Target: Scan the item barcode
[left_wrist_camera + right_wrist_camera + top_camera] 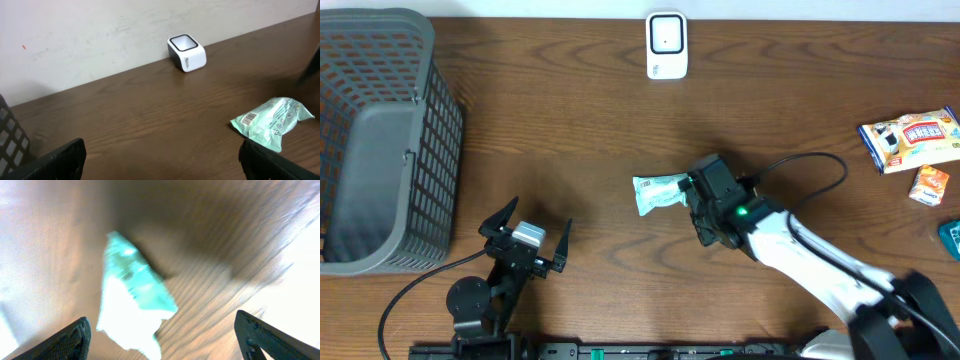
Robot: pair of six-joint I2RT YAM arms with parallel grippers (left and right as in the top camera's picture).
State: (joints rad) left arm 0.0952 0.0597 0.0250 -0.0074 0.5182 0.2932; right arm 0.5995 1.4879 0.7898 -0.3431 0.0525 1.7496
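- Grey mesh basket (pixel 440 150) fills the table's (pixel 580 120) left edge.
- Left gripper (pixel 540 213) near the front edge, jaws spread wide (nothing between them).
- White scanner (pixel 667 45) at the back edge.
- Green packet (pixel 660 192) lies mid-table, with the right gripper (pixel 692 200) over its right end, jaws apart, not gripping.

The left arm (pixel 500 275) is black, with a shiny grey block (pixel 527 235) on it and a round black foot (pixel 468 300). The left gripper (pixel 540 213) has two thin black fingers (pixel 500 218). The right arm (pixel 800 250) is white with a black head (pixel 718 195), a tiny green light (pixel 742 211) and a looping black cable (pixel 815 157).
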